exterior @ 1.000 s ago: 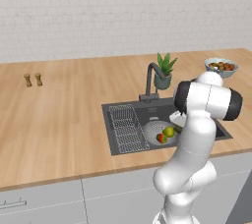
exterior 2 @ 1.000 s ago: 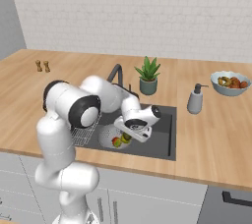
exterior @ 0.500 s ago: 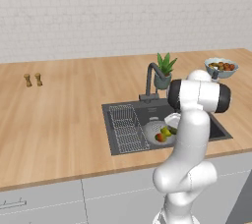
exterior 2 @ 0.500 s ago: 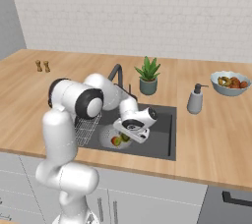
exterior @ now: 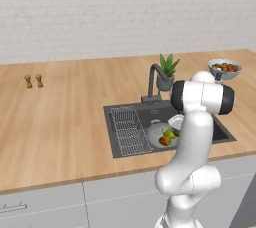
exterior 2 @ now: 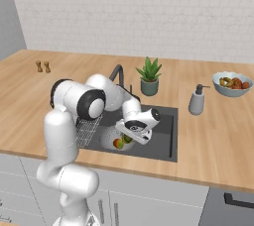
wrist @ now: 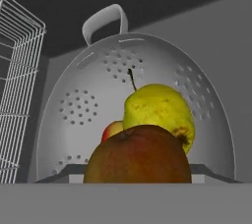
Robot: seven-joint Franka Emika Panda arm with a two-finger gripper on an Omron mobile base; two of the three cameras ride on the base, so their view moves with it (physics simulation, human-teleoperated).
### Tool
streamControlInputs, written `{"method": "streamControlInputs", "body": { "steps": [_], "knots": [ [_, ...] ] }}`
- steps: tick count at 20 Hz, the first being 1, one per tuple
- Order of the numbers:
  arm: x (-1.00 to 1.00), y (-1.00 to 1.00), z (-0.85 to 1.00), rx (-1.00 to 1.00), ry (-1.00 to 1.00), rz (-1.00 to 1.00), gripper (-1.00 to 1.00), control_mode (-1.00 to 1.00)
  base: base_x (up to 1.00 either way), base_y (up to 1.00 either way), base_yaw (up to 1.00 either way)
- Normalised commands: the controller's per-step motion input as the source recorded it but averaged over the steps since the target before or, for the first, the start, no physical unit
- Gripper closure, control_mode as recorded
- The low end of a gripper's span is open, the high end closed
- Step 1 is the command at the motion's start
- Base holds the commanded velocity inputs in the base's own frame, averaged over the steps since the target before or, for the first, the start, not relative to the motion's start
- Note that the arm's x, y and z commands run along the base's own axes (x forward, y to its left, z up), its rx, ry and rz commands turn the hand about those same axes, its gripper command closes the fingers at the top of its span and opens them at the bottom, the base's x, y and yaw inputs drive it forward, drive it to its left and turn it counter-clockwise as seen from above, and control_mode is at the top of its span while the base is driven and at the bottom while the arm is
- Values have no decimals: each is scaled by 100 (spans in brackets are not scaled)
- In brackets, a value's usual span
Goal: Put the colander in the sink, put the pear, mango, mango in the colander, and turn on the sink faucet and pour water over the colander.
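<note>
Hand (exterior 2: 130, 136) low over sink, just above fruit; fingertips hidden, grip state cannot tell. Brown-red oval mango (wrist: 139, 155) nearest hand, touching yellow-green pear with dark stem (wrist: 157, 109); second reddish mango (wrist: 112, 130) behind. All in round perforated light-grey metal colander (wrist: 88, 90), inside dark grey basin (exterior: 220, 133) of wooden bench (exterior: 60, 122), beside wire rack (exterior: 126, 131).

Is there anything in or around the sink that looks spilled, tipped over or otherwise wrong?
Nothing stands out. The colander sits in the sink with the pear and darker fruit inside it; the faucet stands upright.
</note>
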Motion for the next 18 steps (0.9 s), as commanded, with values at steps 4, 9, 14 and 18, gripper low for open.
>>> {"method": "streamControlInputs", "body": {
  "steps": [4,9,14,18],
  "knots": [
    [-10,0,11,0,0,0,-100,-100,0,0,0],
    [-14,0,11,0,0,0,-100,-100,0,0,0],
    [-11,0,6,0,-1,2,-100,-100,0,0,0],
    [-13,-8,61,0,-11,1,-100,-100,0,0,0]
  ]
}}
